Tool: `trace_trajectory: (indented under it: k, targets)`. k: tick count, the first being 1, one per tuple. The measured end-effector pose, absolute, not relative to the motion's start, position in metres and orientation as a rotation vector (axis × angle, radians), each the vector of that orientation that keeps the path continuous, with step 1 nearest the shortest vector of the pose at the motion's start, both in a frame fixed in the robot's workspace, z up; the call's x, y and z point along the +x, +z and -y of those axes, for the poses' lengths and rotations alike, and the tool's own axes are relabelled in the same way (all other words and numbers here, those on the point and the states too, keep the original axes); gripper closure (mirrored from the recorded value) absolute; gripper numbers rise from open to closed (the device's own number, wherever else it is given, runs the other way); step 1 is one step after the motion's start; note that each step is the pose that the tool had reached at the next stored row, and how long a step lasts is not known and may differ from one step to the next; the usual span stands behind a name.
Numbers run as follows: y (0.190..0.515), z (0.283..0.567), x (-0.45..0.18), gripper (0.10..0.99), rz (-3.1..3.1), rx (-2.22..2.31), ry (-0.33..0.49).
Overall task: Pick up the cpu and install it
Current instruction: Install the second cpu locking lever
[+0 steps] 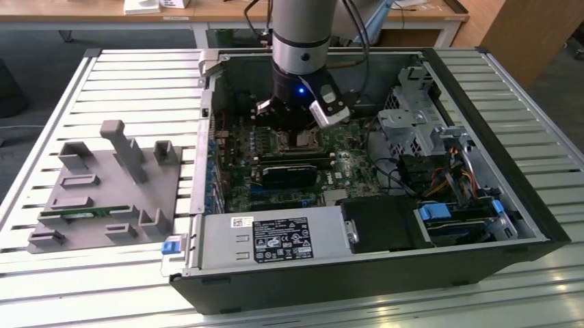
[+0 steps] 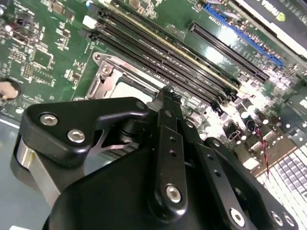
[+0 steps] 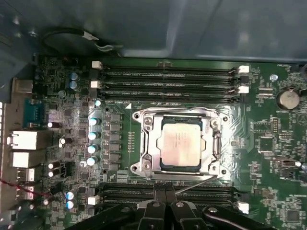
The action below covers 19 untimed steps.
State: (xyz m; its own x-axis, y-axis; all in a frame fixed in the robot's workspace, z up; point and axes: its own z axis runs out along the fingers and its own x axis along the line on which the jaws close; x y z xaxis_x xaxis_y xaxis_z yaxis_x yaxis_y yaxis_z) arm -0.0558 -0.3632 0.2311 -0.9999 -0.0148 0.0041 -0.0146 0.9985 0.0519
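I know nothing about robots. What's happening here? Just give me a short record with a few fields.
Setting: an open computer case lying on a slatted metal table
Arm: reaches down into the case, above the motherboard
Gripper: gripper hangs over the board beside the socket, fingers together, nothing between them
Cpu: cpu sits flat in the socket, inside its metal frame
Memory slots: long black rows on both sides of the socket
Grey holder tray: grey holder tray on the table, at the exterior view's left

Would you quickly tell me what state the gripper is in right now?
Gripper: shut, holding nothing, above the motherboard; the cpu sits in its socket.
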Motion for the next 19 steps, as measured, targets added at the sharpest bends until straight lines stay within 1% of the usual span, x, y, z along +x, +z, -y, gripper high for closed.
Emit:
trace_trajectory:
  k: [7, 10, 19]
  targets:
    - [0.221, 0.364, -0.057, 0.98, 3.135, 0.023, -0.081]
    - [0.219, 0.369, -0.059, 0.98, 3.135, 0.023, -0.083]
    - [0.215, 0.373, -0.072, 0.98, 3.134, 0.023, -0.115]
